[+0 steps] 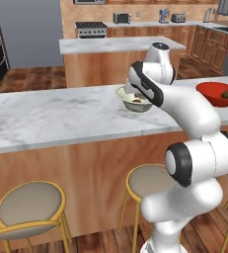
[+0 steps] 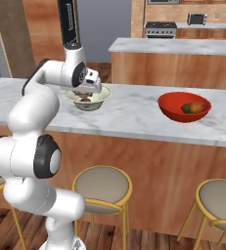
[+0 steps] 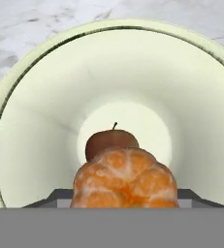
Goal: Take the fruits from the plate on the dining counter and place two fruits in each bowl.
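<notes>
A: Where is the end effector (image 2: 87,92) right now?

B: Left of centre in the right base view, directly over the cream bowl (image 2: 101,96) on the worktop (image 2: 134,114). In the hand view the bowl's pale inner wall (image 3: 45,121) rings the frame, and a peeled orange fruit (image 3: 125,180) sits low in the centre, between the finger tips. I judge it gripped, though the pads themselves are hidden behind it.

A: Anything in the bowl already?

B: A brownish-red apple-like fruit (image 3: 111,141) with a small stem, at the bottom, just behind the orange one.

A: How will the orange piece handle?

B: Light, I judge, and soft. It looks segmented and bumpy, so it may give under pressure and roll once freed. Holding across its widest part seems right; a firm squeeze could crush it.

A: And the other bowl?

B: The red bowl (image 2: 169,107) sits at the right of the right base view, well apart, with a green-brown fruit (image 2: 187,108) and an orange-red one (image 2: 197,105) touching inside it.

A: The risk here?

B: The bowl walls are steep and smooth; a released fruit will likely settle against the apple.
</notes>
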